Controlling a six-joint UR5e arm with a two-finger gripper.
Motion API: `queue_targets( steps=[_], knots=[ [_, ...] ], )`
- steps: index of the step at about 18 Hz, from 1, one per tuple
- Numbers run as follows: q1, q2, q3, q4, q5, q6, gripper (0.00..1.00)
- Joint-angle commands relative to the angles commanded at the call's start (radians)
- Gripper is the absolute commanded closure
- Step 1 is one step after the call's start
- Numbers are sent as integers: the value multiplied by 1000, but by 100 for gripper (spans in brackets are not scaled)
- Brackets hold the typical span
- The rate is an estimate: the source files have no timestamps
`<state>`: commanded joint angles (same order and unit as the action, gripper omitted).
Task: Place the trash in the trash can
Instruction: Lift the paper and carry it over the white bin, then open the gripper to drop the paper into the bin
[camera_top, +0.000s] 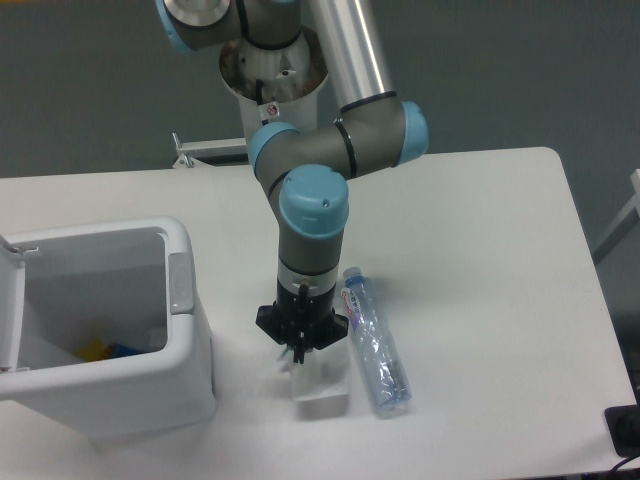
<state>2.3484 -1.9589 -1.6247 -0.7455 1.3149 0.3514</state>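
The white wrapper (320, 386) is near the front edge of the table. My gripper (299, 354) points down at a slight tilt over the wrapper's far left edge, at or just above it. I cannot tell whether the fingers are open or shut. The crushed clear bottle (375, 343) with its white-red label lies on the table just right of the gripper, running from back left to front right, apart from the wrapper. The white trash can (190, 330) stands at the left with its lid open, about a hand's width from the gripper.
Yellow and blue items (108, 350) lie at the bottom of the can. The hinged lid (10, 300) stands open at the can's left side. The arm's base (272, 75) stands at the back of the table. The table's front edge is in front of the wrapper.
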Motion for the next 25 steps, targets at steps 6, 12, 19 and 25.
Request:
queue_targets(
  steps=[6,12,19,25],
  knots=[
    [66,38,152,0,-66,-219,100],
    [85,168,177,0,-126,-391,100],
    [-88,270,169,0,-132,-477,100],
    [-237,247,125,2,-131,-468,100]
  ],
)
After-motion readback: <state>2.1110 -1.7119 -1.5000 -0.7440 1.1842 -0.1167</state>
